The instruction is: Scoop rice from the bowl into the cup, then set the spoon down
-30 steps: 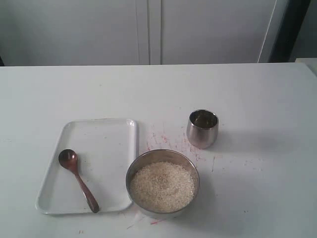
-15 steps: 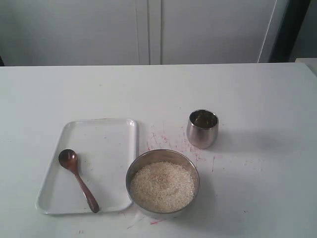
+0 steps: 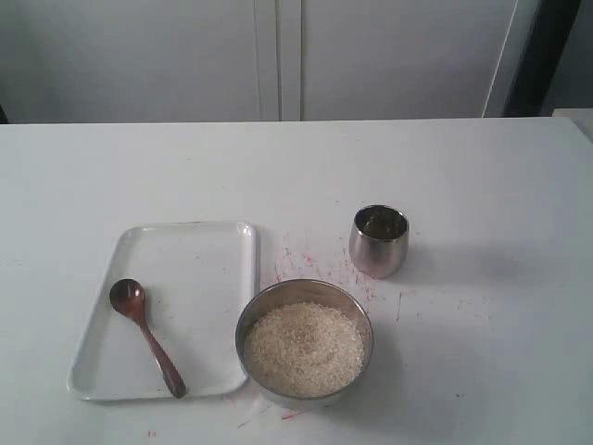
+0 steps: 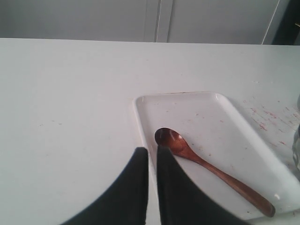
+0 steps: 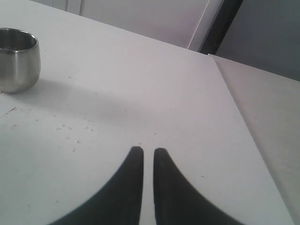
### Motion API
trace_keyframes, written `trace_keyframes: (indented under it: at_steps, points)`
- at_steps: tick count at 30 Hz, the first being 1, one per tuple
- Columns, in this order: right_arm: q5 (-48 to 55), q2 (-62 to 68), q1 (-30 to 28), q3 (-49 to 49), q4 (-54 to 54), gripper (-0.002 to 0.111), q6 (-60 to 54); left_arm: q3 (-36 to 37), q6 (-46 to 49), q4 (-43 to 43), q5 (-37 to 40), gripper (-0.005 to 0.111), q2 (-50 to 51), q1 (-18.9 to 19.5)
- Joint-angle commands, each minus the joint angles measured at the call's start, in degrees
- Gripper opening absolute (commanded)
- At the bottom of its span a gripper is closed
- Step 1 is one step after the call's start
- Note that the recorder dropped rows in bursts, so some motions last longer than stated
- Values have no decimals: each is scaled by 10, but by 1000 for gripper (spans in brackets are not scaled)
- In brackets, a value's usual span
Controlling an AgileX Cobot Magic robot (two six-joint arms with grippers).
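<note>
White table (image 3: 482, 185), one: plain top, flecked with red specks (image 3: 301, 260) about its middle. Directly on it lay a white rectangular tray (image 3: 195, 269) toward the near-left corner. A wide steel bowl (image 3: 304, 283) stood just beside the tray at the near edge, and a small steel cup (image 3: 378, 248) farther in, apart from both.

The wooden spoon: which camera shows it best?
The left wrist view: the spoon is close and large, whole on its tray. The exterior view shows the spoon whole too, but smaller. The right wrist view misses it.
</note>
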Motion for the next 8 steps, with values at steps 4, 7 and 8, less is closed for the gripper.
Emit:
trace_keyframes:
  at_steps: [4,7,8]
  points:
    - [0,-3,-5,1,-3,9,0,-4,-2,-3,9,14,-2,-3]
    - [0,-3,-5,1,-3,9,0,-4,-2,-3,10,14,-2,-3]
    - [0,-3,-5,1,-3,9,0,-4,-2,-3,10,14,-2,-3]
